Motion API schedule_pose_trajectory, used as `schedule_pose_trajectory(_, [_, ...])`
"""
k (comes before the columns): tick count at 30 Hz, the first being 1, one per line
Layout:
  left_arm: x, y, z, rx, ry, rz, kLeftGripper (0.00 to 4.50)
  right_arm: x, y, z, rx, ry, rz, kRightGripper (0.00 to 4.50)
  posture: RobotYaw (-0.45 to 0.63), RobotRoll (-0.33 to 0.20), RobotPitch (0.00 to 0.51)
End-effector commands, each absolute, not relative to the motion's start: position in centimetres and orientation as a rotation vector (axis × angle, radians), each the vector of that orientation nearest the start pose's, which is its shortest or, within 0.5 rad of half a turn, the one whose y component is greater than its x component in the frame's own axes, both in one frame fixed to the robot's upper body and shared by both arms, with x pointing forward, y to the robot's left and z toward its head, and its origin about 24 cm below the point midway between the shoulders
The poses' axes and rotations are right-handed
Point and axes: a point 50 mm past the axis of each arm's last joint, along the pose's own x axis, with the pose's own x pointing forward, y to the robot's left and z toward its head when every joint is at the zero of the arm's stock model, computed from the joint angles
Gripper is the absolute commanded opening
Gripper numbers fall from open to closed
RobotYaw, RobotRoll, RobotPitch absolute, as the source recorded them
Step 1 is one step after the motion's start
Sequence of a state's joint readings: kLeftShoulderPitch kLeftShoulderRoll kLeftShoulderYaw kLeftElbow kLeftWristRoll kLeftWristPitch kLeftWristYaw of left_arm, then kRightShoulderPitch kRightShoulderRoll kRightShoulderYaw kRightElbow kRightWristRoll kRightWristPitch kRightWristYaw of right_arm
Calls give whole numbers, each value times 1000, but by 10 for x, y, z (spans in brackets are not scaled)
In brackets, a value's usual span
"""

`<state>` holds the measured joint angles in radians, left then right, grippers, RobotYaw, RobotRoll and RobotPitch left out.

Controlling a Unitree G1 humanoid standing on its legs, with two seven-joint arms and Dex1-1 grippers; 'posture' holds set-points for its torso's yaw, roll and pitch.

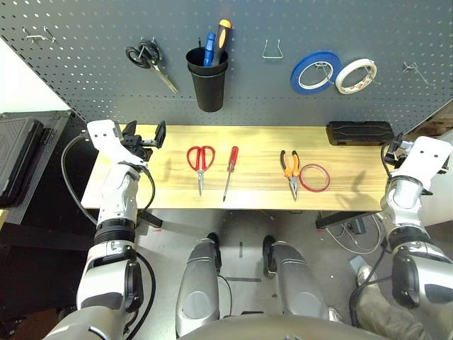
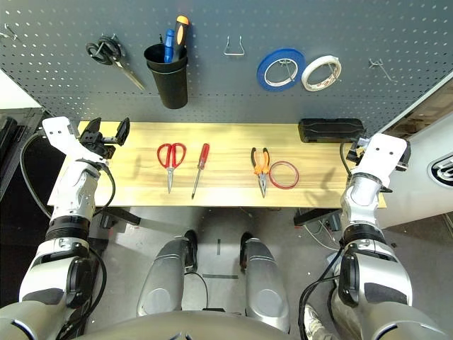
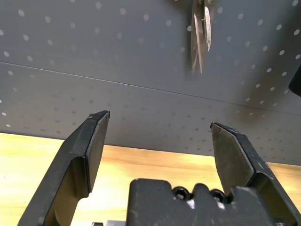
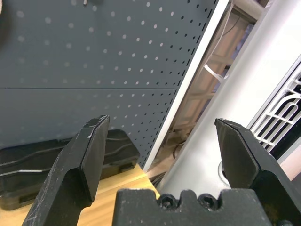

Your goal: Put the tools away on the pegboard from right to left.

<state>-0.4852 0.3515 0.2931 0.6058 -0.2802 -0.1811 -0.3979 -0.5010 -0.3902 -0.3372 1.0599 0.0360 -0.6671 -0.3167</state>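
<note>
Both pincers (image 3: 157, 141) (image 4: 162, 141) wide apart, seemingly empty

Four tools (image 1: 258, 171) lie below the pegboard (image 1: 92, 78).

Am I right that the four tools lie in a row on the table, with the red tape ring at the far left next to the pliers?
Not quite: the red tape ring lies at the far right, next to the pliers, as the left eye view shows.

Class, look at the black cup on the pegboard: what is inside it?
Two handles stick out of the black cup: a blue handle and an orange-and-black handle. Their lower ends are hidden inside the cup.
</note>
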Motion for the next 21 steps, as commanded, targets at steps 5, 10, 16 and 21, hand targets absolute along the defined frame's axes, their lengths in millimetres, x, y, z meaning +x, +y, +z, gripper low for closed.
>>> schedule_pose_trajectory(5, [329,260,87,-25,-124,-87,4470,302,-313,54,-159,-195,-662,4500,68,0,227])
schedule_pose_trajectory(10, [322,247,85,13,-85,-198,4470,314,-307,54,-304,-71,-427,4500,75,0,244])
schedule_pose_trajectory(16, [307,223,85,102,51,-442,4470,323,-308,57,-476,160,-54,4500,75,0,262])
schedule_pose_trajectory(21, [297,207,92,174,168,-613,4470,327,-310,63,-479,350,199,4500,83,0,283])
